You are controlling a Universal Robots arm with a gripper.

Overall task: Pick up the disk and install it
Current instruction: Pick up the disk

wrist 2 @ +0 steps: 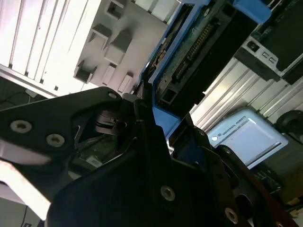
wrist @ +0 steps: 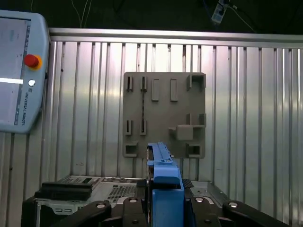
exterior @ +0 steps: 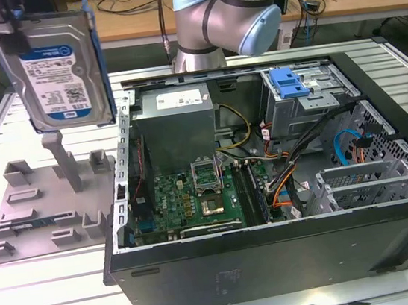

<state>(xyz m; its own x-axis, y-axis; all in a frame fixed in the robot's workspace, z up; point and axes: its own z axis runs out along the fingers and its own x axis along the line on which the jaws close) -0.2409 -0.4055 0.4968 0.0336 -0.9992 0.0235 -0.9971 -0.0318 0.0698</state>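
Closest to us in the first wrist view, the gripper [wrist: 165, 205] is clamped on the blue carrier edge of the disk [wrist: 162, 163]. In the exterior view the disk [exterior: 57, 66] hangs upright in the air, label outward, above the grey fixture plate [exterior: 38, 208] and beside the open computer case [exterior: 279, 263], well apart from the drive bay [exterior: 310, 101] toward the exterior view's right. We judge the grip narrow: held by one edge, the disk could pivot or slip if the arm swings sharply. Its low corner could also catch the computer case or snag the cables [exterior: 289, 167] near the bay, and a tilted disk would jam there.
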